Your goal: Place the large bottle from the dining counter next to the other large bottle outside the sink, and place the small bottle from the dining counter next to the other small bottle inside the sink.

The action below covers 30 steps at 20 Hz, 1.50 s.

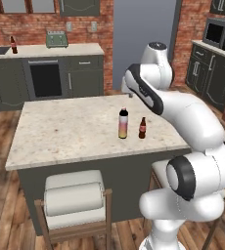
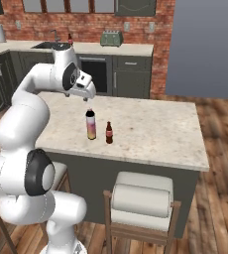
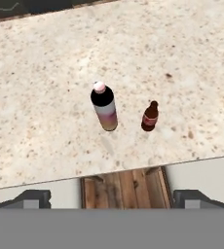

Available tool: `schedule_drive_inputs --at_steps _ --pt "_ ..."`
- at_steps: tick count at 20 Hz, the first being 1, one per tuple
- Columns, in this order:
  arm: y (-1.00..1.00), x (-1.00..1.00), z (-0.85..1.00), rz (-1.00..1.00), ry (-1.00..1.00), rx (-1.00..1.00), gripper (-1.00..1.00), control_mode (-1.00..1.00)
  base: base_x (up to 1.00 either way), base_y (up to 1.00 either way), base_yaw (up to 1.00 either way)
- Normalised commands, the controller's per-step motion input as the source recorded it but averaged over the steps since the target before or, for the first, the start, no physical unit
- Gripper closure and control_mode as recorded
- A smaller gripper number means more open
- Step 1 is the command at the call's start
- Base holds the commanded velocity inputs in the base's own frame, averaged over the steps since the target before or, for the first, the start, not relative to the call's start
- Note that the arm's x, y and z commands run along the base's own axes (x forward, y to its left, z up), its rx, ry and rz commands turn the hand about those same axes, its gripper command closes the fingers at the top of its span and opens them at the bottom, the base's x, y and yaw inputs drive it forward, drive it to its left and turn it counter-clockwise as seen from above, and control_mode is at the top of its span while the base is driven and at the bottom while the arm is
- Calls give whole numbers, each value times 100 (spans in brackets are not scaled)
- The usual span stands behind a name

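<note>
Hand view: claw (image 2: 88,98) wide open, empty, above large bottle (image 3: 104,106) upright on counter (image 3: 46,73); small bottle (image 3: 150,116) just beside it. Drop straight, grip the body, avoid clipping the neighbour.

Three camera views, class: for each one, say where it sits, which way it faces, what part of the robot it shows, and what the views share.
Left base view: behind the arm's left, facing forward and down over the dining counter; arm rises lower right.
Right base view: behind the arm's right, same counter; arm lower left, open gripper above the large bottle.
Hand view: on the hand, looking down; fingertips at the bottom.
Shared: large bottle and small bottle standing side by side.
</note>
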Motion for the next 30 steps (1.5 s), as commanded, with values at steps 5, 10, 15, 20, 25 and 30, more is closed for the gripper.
schedule_drive_inputs --at_steps 5,10,15,20,25,30 --pt "4 0 0 -1 -3 2 -100 -100 0 0 0" --pt "-2 41 0 9 1 0 -100 -100 0 0 0" --pt "-2 30 0 17 0 -2 -100 -100 0 0 0" --pt "0 0 0 6 1 -6 -100 -100 0 0 0" --pt "0 2 0 -1 12 -8 -100 -100 0 0 0" --pt "0 19 0 -6 22 -11 -100 -100 0 0 0"
